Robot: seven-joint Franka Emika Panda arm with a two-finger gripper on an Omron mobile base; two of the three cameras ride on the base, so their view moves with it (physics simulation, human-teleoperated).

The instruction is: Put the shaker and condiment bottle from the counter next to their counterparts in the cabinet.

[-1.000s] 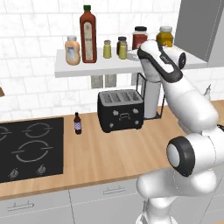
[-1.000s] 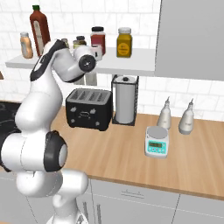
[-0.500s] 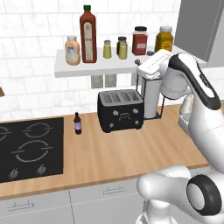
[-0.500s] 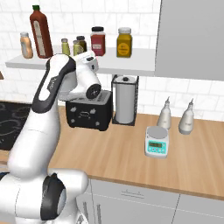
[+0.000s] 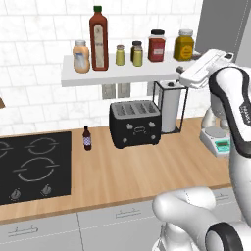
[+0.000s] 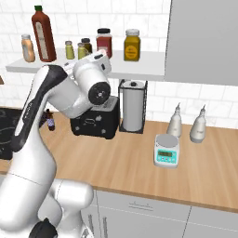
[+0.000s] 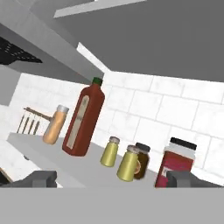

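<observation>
**Both items parked on the shelf**

Pulling back from the cabinet [image 5: 122, 76], your gripper [image 7: 111, 177] hangs wide open with nothing in it. You've got the condiment bottle [image 5: 98, 38] near the shelf's left end beside the orange bottle [image 5: 81, 57], and the shaker [image 5: 120, 55] mid-shelf near its twin [image 5: 138, 57].

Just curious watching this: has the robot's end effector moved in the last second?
Yes. In the left base view the end effector has swung right, away from the shelf, past the paper towel holder.
</observation>
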